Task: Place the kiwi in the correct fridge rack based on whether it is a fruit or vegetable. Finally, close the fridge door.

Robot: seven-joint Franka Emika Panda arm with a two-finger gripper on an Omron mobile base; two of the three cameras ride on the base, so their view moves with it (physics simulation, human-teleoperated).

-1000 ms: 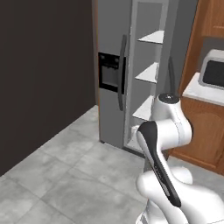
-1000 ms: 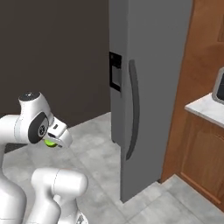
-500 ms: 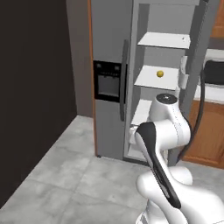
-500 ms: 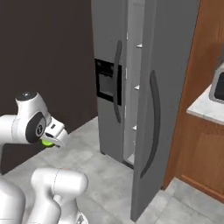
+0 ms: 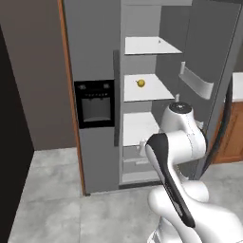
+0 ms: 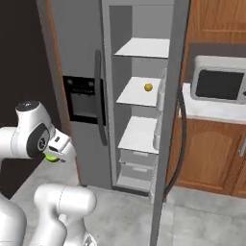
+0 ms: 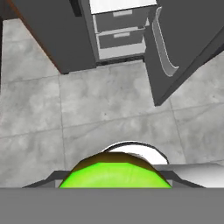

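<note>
My gripper (image 6: 56, 152) hangs low at the left of the right base view, shut on the bright-green kiwi (image 6: 50, 157). Seen from the hand, the kiwi (image 7: 114, 171) sits between the fingertips, over grey floor in front of the fridge. The fridge stands open with three white racks: top (image 5: 151, 46), middle (image 5: 148, 90) and bottom (image 5: 138, 126). A small yellow fruit (image 5: 140, 83) lies on the middle rack (image 6: 138, 92). The fridge door (image 5: 209, 57) is swung open to the right, with pale bins (image 5: 197, 81) inside and its dark handle (image 6: 179, 139) on the outer face.
Grey pull-out drawers (image 6: 136, 164) sit below the bottom rack. The shut left door carries a black dispenser panel (image 5: 95, 102). A microwave (image 6: 218, 84) stands on a counter over wooden cabinets (image 6: 206, 158) to the right. The open door (image 7: 188, 39) juts over the tiled floor (image 7: 87, 109).
The whole picture has shifted: the base has swung round, so the open fridge interior and its racks now face the cameras. The gripper still holds the kiwi.
</note>
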